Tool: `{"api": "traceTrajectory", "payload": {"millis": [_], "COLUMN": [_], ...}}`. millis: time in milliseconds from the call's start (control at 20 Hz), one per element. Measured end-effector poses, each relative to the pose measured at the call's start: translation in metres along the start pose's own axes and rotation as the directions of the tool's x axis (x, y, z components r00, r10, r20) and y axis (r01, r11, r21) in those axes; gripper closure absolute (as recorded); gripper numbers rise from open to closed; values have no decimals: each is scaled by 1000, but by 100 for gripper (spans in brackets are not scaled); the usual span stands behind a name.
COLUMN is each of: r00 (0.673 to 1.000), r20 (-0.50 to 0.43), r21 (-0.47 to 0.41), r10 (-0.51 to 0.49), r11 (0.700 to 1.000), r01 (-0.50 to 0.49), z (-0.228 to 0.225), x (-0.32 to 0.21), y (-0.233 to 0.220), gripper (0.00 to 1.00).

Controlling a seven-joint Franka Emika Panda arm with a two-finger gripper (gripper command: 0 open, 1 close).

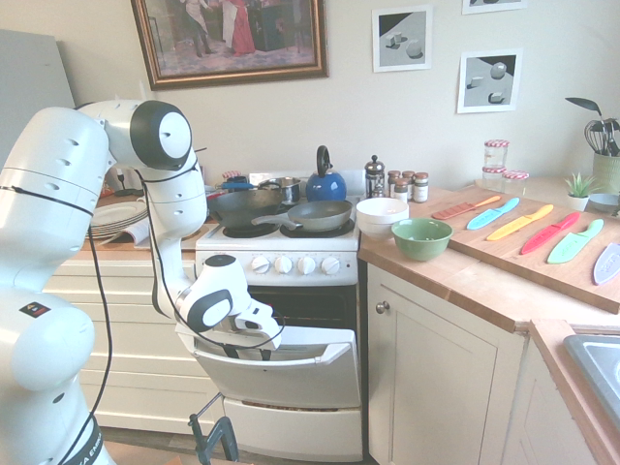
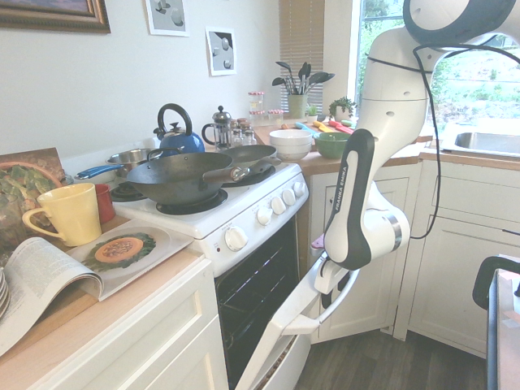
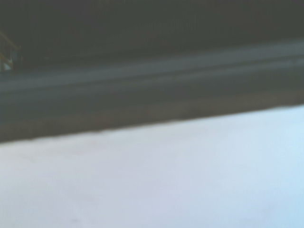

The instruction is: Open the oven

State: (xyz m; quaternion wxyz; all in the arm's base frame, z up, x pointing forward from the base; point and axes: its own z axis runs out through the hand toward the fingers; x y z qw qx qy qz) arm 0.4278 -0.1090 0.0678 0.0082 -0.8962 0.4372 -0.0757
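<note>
White oven door tilted part-open, tool at the handle

Oven (image 1: 339, 268) sits between the cream drawers (image 1: 126, 320) on the left and the cream cabinet (image 1: 441, 373) on the right, as the first exterior view shows it. Door (image 1: 300, 385) leans out toward the near side, with the dark oven interior (image 2: 256, 288) showing behind its top edge. Tool (image 1: 255, 351) is at the door's top, left of the middle, right by the curved white handle (image 1: 312, 362). Can't tell if the tool is wide, narrow or gripping the bar; contact unclear too.

Handling, my guess: rigid, fairly heavy door on a bottom hinge, stiff at first, then wanting to drop under its own weight. Bar probably smooth, so a grip could slip. Best hold is the bar near its middle; off-centre should still work, with some twist. Pull near and down in an arc, slowly, as the wok (image 2: 180, 180) and frying pan (image 1: 318, 215) on top could rattle.
</note>
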Motion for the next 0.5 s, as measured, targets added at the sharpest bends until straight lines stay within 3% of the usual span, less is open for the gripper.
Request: {"api": "traceTrajectory", "payload": {"millis": [500], "r00": [1000], "r20": [21], "r21": [-24], "r10": [-2], "r11": [1000], "r01": [3], "z": [-17], "x": [-16], "y": [23], "gripper": [0]}}
